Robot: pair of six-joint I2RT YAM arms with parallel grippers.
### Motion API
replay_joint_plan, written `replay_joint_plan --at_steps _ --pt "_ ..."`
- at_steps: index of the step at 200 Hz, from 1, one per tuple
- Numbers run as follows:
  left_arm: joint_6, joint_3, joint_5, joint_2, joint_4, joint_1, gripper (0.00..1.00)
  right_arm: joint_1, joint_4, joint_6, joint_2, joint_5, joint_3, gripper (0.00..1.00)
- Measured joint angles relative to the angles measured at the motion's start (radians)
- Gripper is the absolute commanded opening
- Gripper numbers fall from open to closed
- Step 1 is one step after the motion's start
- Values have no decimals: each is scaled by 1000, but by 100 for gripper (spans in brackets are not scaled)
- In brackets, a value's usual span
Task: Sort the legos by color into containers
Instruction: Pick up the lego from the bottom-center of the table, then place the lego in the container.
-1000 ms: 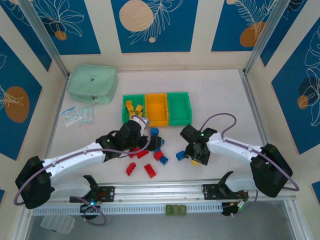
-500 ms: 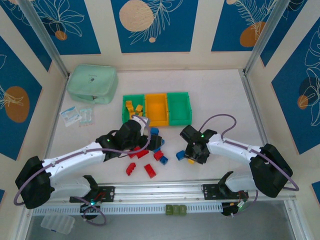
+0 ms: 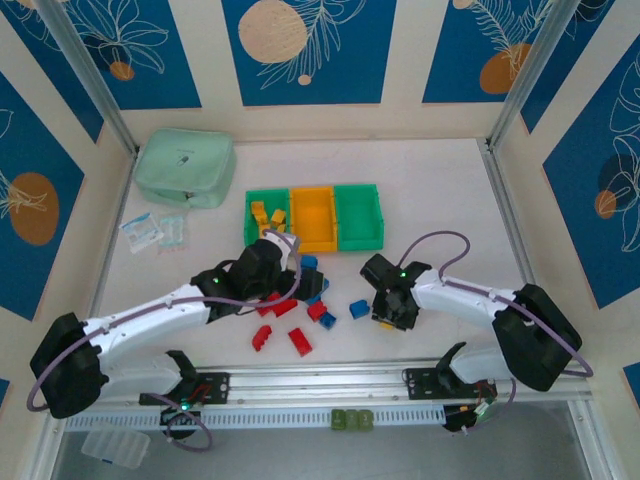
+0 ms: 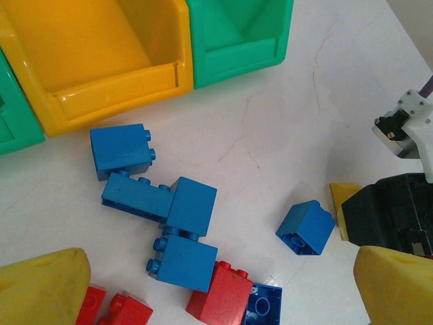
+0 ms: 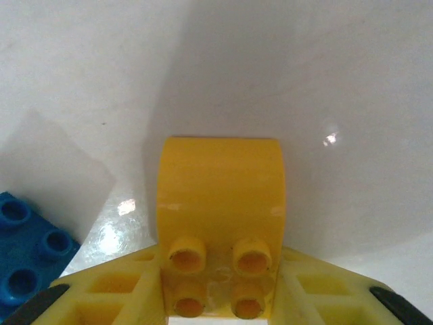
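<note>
Three joined containers stand at the table's middle back: a green bin (image 3: 265, 192) with yellow legos inside, an orange-yellow bin (image 3: 313, 215) and a second green bin (image 3: 358, 215). Blue legos (image 4: 191, 206) and red legos (image 4: 220, 294) lie scattered in front of them. My left gripper (image 3: 300, 290) hovers open over this pile, its yellow fingertips (image 4: 47, 284) wide apart. My right gripper (image 3: 388, 318) is low on the table and shut on a yellow lego (image 5: 220, 196), studs facing the camera. A single blue lego (image 3: 360, 309) lies just left of it.
A mint-green zip pouch (image 3: 185, 168) and small clear packets (image 3: 155, 232) lie at the back left. More red legos (image 3: 299, 342) sit near the front rail (image 3: 320, 380). Metal frame posts (image 3: 510, 100) flank the work area.
My right gripper's fingers have closed onto the yellow lego and it has shifted slightly down. The left arm has not moved.
</note>
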Motion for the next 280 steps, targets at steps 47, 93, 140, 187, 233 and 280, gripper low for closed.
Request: replay_joint_plan --at_steps 47,93,140,187,233,280 --pt "-4 1 -77 -52 -75 0 99 6 -63 -80 -58 47 116 35" --pt "-34 2 -209 -159 -212 0 99 36 -21 -248 9 57 343 36" --pt "-91 2 -308 -250 -358 1 99 91 91 -429 303 40 673 37" --pt "-144 2 -363 -325 -451 3 99 98 148 -566 625 0 1037 37" --pt "-170 2 -388 -357 -486 5 99 74 102 -642 914 -15 1389 62" --pt "-169 2 -389 -360 -485 6 99 58 55 -683 943 -8 1453 71"
